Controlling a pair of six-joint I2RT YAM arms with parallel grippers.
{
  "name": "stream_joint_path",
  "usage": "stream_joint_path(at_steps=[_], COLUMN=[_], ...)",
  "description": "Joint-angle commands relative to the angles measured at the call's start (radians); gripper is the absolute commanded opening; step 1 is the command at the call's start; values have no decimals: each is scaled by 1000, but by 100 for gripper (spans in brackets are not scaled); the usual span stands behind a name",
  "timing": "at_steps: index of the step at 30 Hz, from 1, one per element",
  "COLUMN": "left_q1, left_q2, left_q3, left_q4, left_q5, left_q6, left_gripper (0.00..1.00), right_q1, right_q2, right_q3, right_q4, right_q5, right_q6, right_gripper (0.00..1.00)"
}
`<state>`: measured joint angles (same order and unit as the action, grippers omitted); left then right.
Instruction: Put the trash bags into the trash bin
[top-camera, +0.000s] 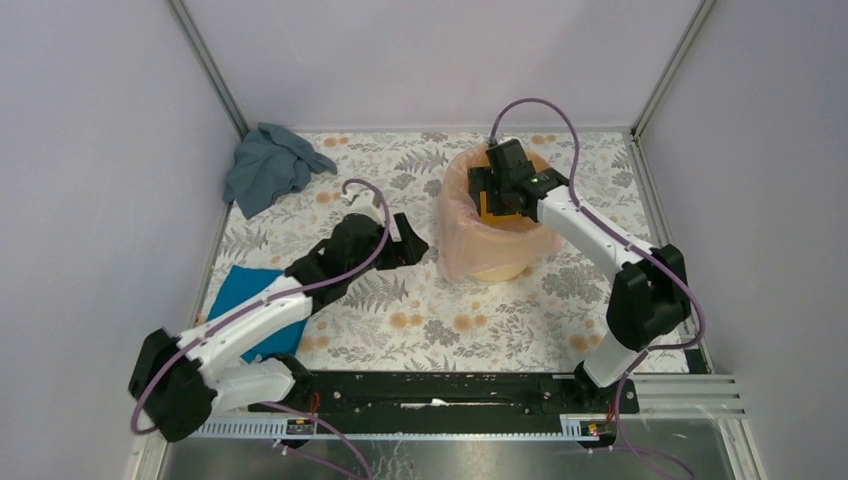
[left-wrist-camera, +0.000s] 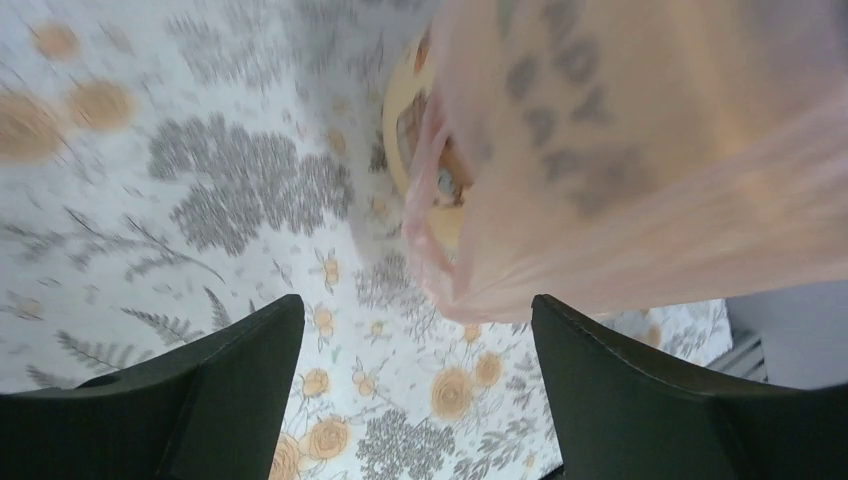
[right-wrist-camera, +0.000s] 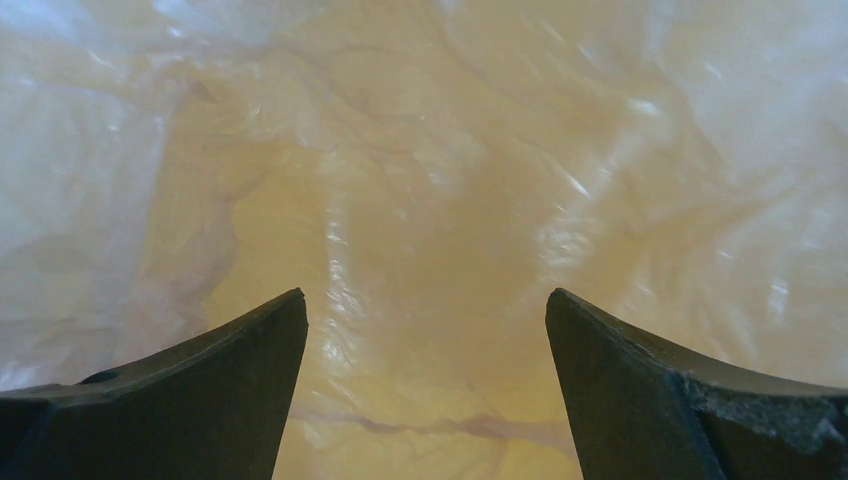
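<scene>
The trash bin (top-camera: 500, 268) stands at the back right of the table, with the pale-pink trash bag (top-camera: 462, 240) draped over its rim and down its sides. My right gripper (top-camera: 497, 192) reaches down into the bin's mouth and is open; its wrist view shows only wrinkled bag film (right-wrist-camera: 430, 200) over the yellow inside. My left gripper (top-camera: 405, 243) is open and empty, just left of the bin, not touching it. In the left wrist view the bag's hanging edge (left-wrist-camera: 620, 240) covers the bin's printed side, just ahead of the open left gripper (left-wrist-camera: 418, 320).
A grey-blue cloth (top-camera: 268, 165) lies bunched at the back left corner. A bright blue cloth (top-camera: 240, 295) lies flat at the left, partly under my left arm. Grey walls close the table on three sides. A black rail (top-camera: 450, 390) runs along the near edge.
</scene>
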<state>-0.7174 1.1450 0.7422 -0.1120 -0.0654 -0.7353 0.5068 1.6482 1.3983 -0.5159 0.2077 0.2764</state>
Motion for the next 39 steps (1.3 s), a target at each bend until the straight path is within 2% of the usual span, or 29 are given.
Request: stream_joint_path(at_steps=[1,7,14,18,21,26,34,36,39], left_q1=[9,10,9,9,9,10,9,9,9], left_q2=[-142,-246,-295,-291,-278,-208,-55,-57,-87], left_q3=[129,202,141,121,113,112,100,100,111], left_q4=[-106,-178,-183,-177,-161,-111,45,87,96], left_q5=[-158,-206,-213,-179,-159,-83,166,196,168], left_q6=[90,160,162,143,141,129,18,-3,-7], left_gripper=[89,91,93,93,94,93,87,86,87], right_q1=[5,4,6,6,6,6,6,5,5], right_q2=[81,183,303,283,213,84,8,26,53], right_q3=[-17,-20,-8,10,25,16,19,15,3], right_q4=[4,13,33,13,-15,-59,-81,-74,-52], right_q5=[-72,-33,-53,-60,-50,-37,30,12,-5], right_q6=[27,19,31,39,42,43,-1,-9,-9], right_gripper=[93,84,75,74,78,99,99,91,79])
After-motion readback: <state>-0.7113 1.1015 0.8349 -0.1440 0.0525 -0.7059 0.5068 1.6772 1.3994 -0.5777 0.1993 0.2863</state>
